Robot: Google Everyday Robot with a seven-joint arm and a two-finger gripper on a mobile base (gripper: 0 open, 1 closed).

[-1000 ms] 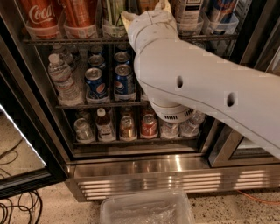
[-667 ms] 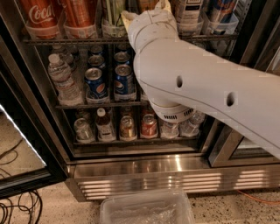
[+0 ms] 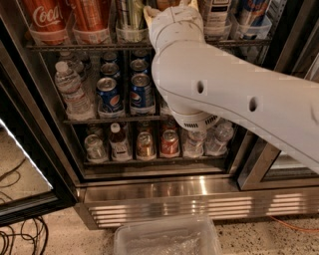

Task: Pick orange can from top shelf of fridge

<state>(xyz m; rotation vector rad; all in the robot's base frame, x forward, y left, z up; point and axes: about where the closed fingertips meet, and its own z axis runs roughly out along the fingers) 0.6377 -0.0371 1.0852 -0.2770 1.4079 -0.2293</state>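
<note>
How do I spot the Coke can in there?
In the fridge, find the top shelf, where the gripper is mid-shelf. At its far left, the Coke can is red with big white lettering, unlike the orange-red can beside it.

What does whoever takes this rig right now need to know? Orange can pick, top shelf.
Claw: up at the top shelf of the fridge, at the top edge of the view, right by the orange can. Whether it has the can cannot be told.
Orange can: only an amber sliver shows above the arm, between a green-silver can and a white can.
Done: arm is inside the fridge, claw at the can.
Left: close the claw if it does not have the can, lift the can, draw it out without knocking its neighbours.
</note>
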